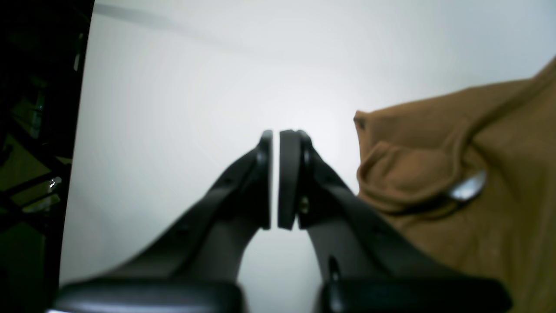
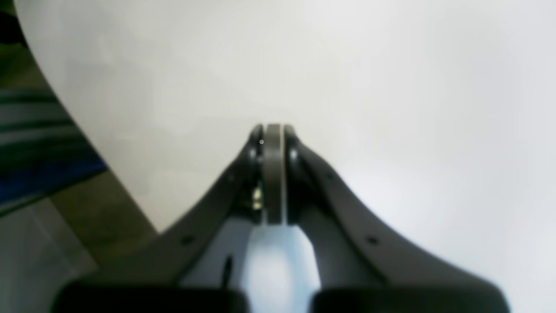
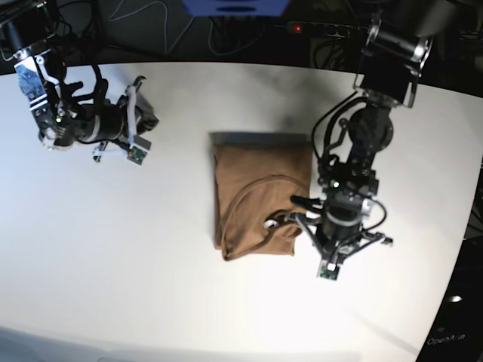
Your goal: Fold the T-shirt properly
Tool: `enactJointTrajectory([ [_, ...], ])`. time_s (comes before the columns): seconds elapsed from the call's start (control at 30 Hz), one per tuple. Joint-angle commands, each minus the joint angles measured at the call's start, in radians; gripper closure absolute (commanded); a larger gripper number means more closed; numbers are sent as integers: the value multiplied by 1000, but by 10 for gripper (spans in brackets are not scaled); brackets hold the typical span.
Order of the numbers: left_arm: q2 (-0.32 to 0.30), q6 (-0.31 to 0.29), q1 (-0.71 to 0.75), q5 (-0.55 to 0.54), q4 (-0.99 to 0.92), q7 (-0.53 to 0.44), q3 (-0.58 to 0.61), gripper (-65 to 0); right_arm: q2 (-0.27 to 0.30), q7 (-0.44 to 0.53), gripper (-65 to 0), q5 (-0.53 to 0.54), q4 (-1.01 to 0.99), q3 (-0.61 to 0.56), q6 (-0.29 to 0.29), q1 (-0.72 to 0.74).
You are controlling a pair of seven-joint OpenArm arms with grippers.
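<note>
T-shirt lies folded compact on the desk. Left fingers and right fingers pressed together, empty. Folding appears complete; next, retract clear.

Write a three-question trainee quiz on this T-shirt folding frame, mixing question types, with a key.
1. True or false: the left gripper is clamped on the T-shirt.
2. Which arm is nearer the shirt? A) left B) right
3. Fill in: on the table, the shirt lies as a folded ___.

Key
1. False: the pads are together on nothing, beside the cloth.
2. A; the right gripper, also shut, shows only bare table.
3. Rectangle, neckline visible.
</note>
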Motion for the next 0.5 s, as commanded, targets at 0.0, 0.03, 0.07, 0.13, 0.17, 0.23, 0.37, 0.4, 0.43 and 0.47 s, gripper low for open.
enactJointTrajectory([
  [0.0, -19, 5, 16, 10, 57, 8, -28, -25, 27, 15, -1, -4, 30, 10, 3, -4],
  [0.03, -26, 5, 59, 10, 105, 21, -49, -25, 31, 16, -1, -31, 47, 12, 3, -18],
  [0.07, -40, 4, 97, 10, 151, 31, -74, -25, 34, 19, -1, -63, 65, 13, 3, -41],
  [0.13, -66, 4, 183, 10, 226, 44, -109, -25, 34, 19, -1, -132, 97, 22, 3, -81],
  [0.17, -77, 4, 221, 10, 255, 42, -123, -25, 30, 13, -1, -159, 109, 36, 3, -99],
  [0.23, -95, 4, 297, 10, 312, 44, -147, -25, 28, 12, -1, -214, 133, 58, 3, -137],
  [0.37, -111, 4, 455, 10, 398, 47, -177, -25, 28, 10, -1, -260, 189, 102, 3, -209],
  [0.4, -111, 4, 493, 12, 409, 41, -177, -25, 28, 10, -1, -260, 200, 124, 3, -234],
  [0.43, -111, 4, 524, 12, 418, 39, -178, -25, 28, 10, -1, -260, 211, 144, 3, -257],
  [0.47, -111, 4, 550, 13, 423, 39, -178, -25, 30, 10, -1, -260, 218, 161, 3, -274],
])
